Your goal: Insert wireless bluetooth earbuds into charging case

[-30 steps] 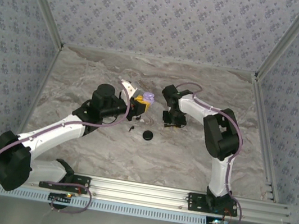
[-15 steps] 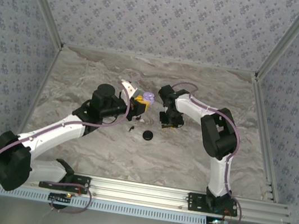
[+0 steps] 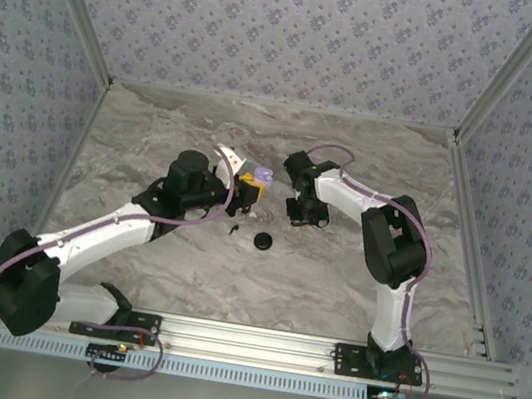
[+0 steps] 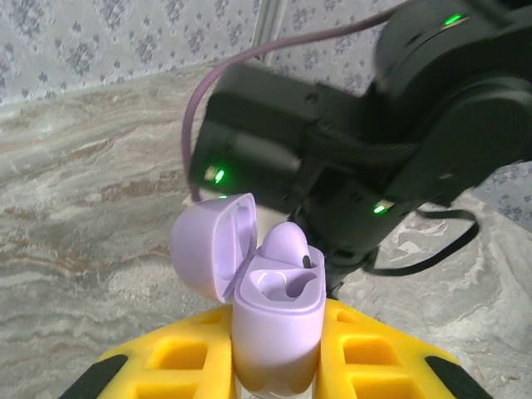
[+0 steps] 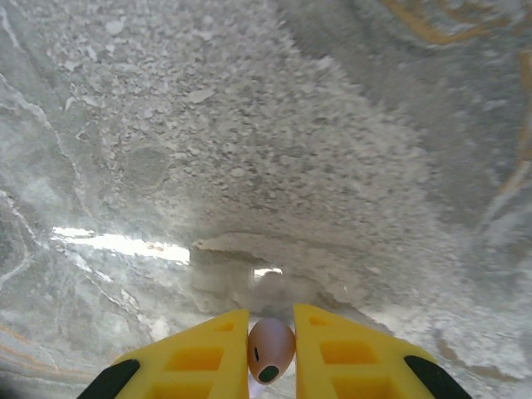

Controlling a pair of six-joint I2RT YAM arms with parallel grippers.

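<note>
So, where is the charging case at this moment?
In the left wrist view, the lilac charging case stands lid-open, gripped in the left tool, close before the right arm.

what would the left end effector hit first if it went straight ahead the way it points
Likely the right arm's black wrist, just beyond the open charging case it holds; depth is uncertain.

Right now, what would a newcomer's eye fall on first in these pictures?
The open lilac charging case stands out, clamped in the left gripper with its lid flipped back, one earbud seated and the other socket empty. The right gripper pinches a second earbud over the marble table. In the top view a black round disc lies on the table near both grippers.
</note>
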